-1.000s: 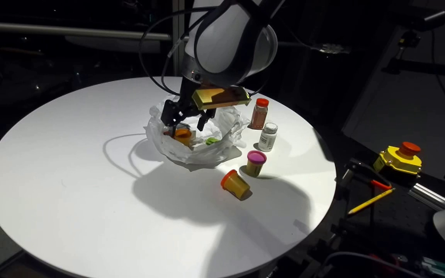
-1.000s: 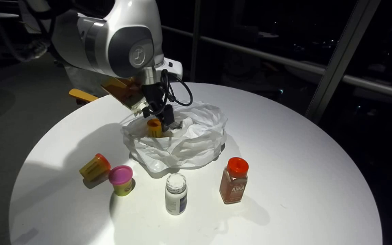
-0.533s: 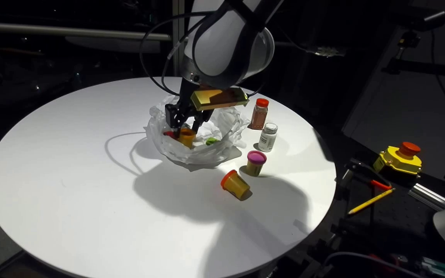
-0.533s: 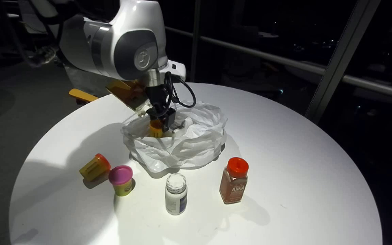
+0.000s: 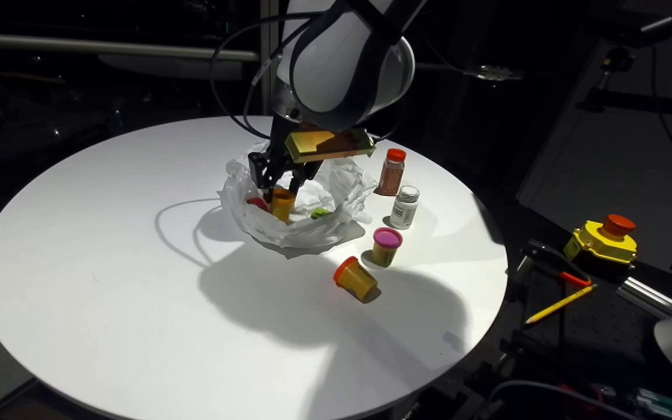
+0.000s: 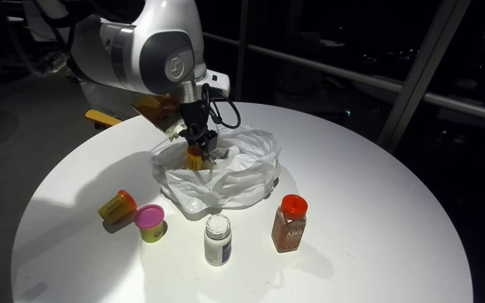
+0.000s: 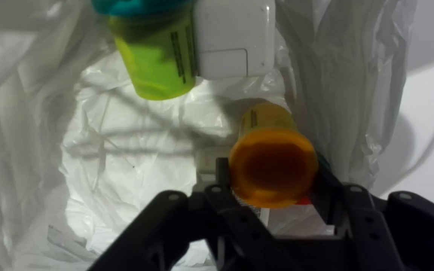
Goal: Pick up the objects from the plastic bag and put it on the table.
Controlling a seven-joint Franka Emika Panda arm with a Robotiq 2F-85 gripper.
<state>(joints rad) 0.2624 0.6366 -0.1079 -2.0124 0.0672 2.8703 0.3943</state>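
Observation:
An open white plastic bag [image 5: 289,238] with crumpled walls stands on the round white table [image 5: 108,291]. Inside it, my gripper [image 7: 272,173] is shut on a yellow tub with an orange lid [image 7: 269,114]; a finger presses each side of the lid. In both exterior views this tub [image 6: 194,163] is low within the bag, slightly tilted. Elsewhere in the bag the wrist view shows a lime tub with a teal lid [image 7: 160,64] against a white box [image 7: 236,41]. Something red [image 5: 257,203] lies beside the held tub, mostly hidden.
Outside the bag are a tipped tub with a red lid [image 6: 118,207], an upright tub with a pink lid [image 6: 150,223], a white bottle [image 6: 217,240] and a red-capped jar [image 6: 289,223]. The bag's raised rim [image 6: 263,160] surrounds my gripper.
My gripper's jaws have come together on the orange-lidded tub, which shifted a little. The things outside the bag have stayed where they were.

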